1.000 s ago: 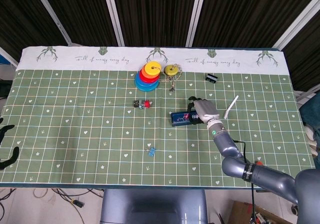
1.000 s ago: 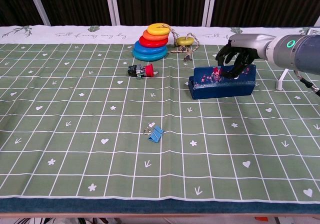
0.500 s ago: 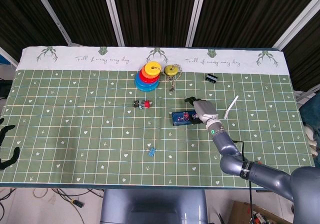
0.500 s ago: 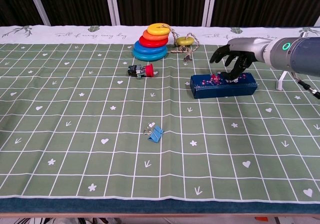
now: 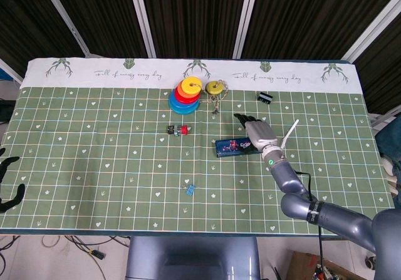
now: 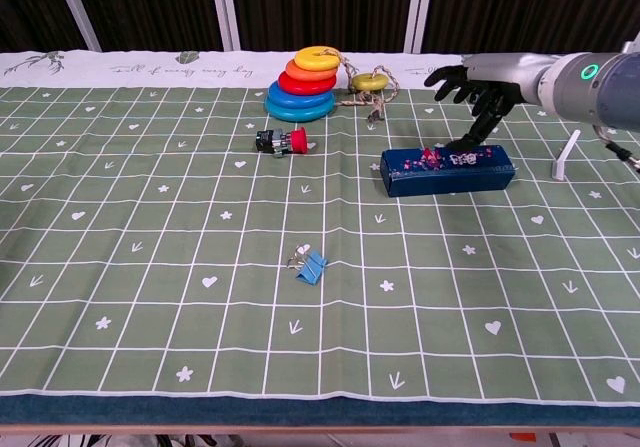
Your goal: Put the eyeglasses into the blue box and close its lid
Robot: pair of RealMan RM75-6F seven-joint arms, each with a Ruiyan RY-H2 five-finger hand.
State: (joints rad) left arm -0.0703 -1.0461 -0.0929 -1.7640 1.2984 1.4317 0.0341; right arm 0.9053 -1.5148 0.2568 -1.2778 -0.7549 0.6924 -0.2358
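The blue box (image 5: pixel 237 146) (image 6: pixel 447 170) lies flat on the green cloth right of centre, its lid down, with a red and white pattern on top. No eyeglasses show in either view. My right hand (image 5: pixel 257 129) (image 6: pixel 483 92) hovers just behind and above the box's right half with fingers spread and nothing in it. One fingertip (image 6: pixel 468 144) reaches down to the lid's top. My left hand (image 5: pixel 7 180) shows only as dark fingers at the far left edge of the head view, apart and holding nothing.
A stack of coloured rings (image 5: pixel 185 94) (image 6: pixel 305 85) and a yellow ring on a cord (image 5: pixel 215 88) (image 6: pixel 370 81) stand behind the box. A red and black part (image 5: pixel 178 129) (image 6: pixel 280 142), a blue binder clip (image 5: pixel 189 188) (image 6: pixel 311 265), a black clip (image 5: pixel 265 96) and a white piece (image 5: pixel 290 133) (image 6: pixel 568 155) lie around.
The box's lid went from raised under my right hand to lying flat and closed. The right hand then lifted up and back, spreading its fingers.
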